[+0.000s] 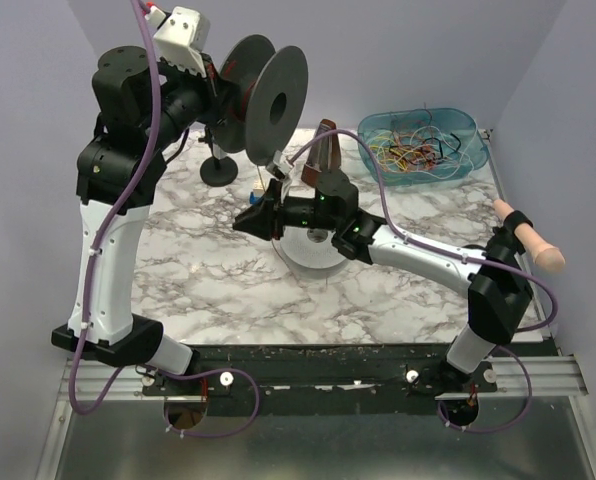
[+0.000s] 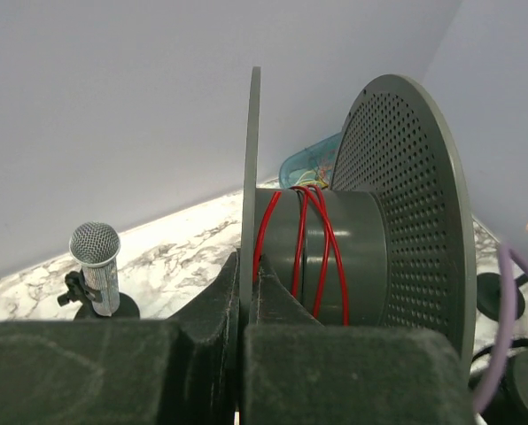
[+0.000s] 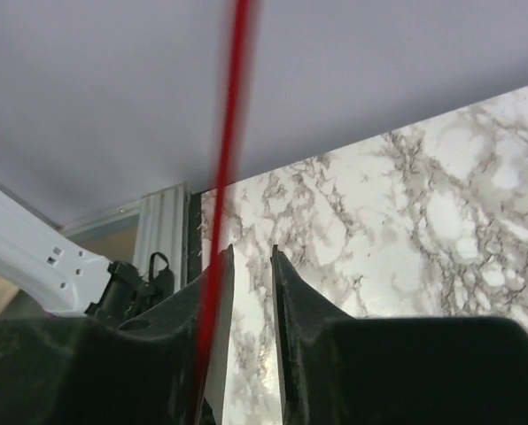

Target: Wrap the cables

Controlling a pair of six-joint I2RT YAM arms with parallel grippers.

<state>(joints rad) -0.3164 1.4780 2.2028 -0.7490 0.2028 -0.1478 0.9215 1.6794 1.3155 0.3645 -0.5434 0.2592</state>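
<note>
My left gripper (image 2: 249,276) is shut on the thin left flange of a grey spool (image 2: 406,221), holding it high above the table (image 1: 258,90). A red cable (image 2: 310,248) is wound in a few turns round the spool's hub. From there the cable (image 3: 226,168) hangs down, blurred, across the outer side of the left finger of my right gripper (image 3: 251,258). Those jaws stand slightly apart with nothing between them. In the top view the right gripper (image 1: 240,223) is below the spool, over the middle of the table. More cables (image 1: 413,152) lie tangled in a basket.
A clear blue basket (image 1: 468,125) stands at the back right. A small microphone on a round black base (image 2: 96,270) stands at the back left (image 1: 219,170). A white disc (image 1: 313,255) lies under the right arm. A peach handle (image 1: 538,245) sticks out at the right edge.
</note>
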